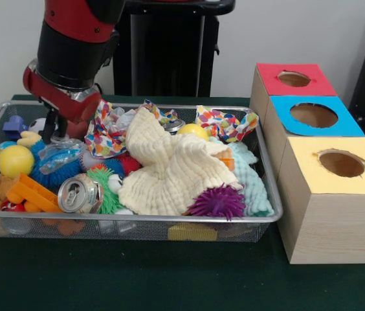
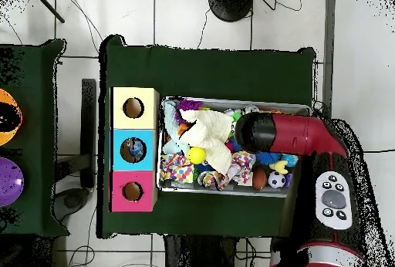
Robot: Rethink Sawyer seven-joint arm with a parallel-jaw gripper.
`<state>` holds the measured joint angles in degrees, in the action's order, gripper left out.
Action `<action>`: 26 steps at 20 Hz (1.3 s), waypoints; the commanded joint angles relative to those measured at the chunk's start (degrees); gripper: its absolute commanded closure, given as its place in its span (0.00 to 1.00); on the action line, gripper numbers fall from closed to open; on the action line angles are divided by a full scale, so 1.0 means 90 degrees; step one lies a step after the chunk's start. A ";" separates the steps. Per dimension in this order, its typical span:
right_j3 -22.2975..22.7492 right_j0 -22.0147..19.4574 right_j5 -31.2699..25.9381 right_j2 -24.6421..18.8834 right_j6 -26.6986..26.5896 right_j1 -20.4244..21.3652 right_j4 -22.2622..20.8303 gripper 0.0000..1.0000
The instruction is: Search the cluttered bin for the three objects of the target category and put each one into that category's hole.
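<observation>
Green cloth covers the counter, and on it sit a wire mesh bin and three wooden boxes with holes.

At the bin's left end in the front view, the claw reaches down among the toys at a clear plastic piece; its tips are in view, close together, but I cannot tell whether they hold anything.

Risk, as I judge it: the clutter is packed tight, so lifting there could catch a neighbour such as the blue spiky ball or yellow ball, or drag the cream cloth, which hides whatever lies beneath.

Also inside: a crushed drinks can, a purple spiky ball, patterned cloth.

The red-topped box, blue-topped box and yellow-topped box stand just beside the bin; overhead, something seems to lie inside the blue one, while the other two holes are too dark to judge.
</observation>
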<state>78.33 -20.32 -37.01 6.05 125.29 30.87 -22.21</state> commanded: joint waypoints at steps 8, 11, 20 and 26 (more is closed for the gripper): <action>0.1252 -0.0233 -0.0029 -0.0736 0.0268 0.0312 0.0827 1.00; 0.1341 -0.0206 -0.0217 -0.0715 0.0299 0.0455 0.1015 1.00; 0.1932 -0.0003 -0.0466 -0.0552 0.0510 0.1122 0.1526 1.00; 0.2192 0.0366 -0.0598 -0.0241 0.0907 0.1676 0.1826 1.00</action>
<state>91.64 -19.32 -37.02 5.74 125.29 41.37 -9.51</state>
